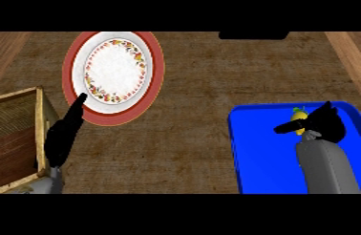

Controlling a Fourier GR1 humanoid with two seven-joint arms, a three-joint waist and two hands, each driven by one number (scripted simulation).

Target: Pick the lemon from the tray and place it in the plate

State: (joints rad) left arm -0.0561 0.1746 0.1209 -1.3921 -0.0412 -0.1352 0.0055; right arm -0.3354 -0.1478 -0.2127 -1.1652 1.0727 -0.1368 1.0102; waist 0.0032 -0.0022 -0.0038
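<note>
the right hand [321, 124] sits curled against the lemon [300, 115] on the blue tray [261, 153], apparently closing to lift it toward the plate [112, 71], well apart at upper left, where the left hand [65, 133] rests open beside its rim

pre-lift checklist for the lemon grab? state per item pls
1. Lemon in the blue tray: ok.
2. Right hand at the lemon: ok, right beside it.
3. Fingers closed round the lemon: cannot tell, the hand hides most of it.
4. Plate free to receive: ok, nothing on it.
5. Left hand off the plate: not ok, fingertip lies at its lower-left rim.
6. Wooden crate out of the path: ok, far left.
</note>
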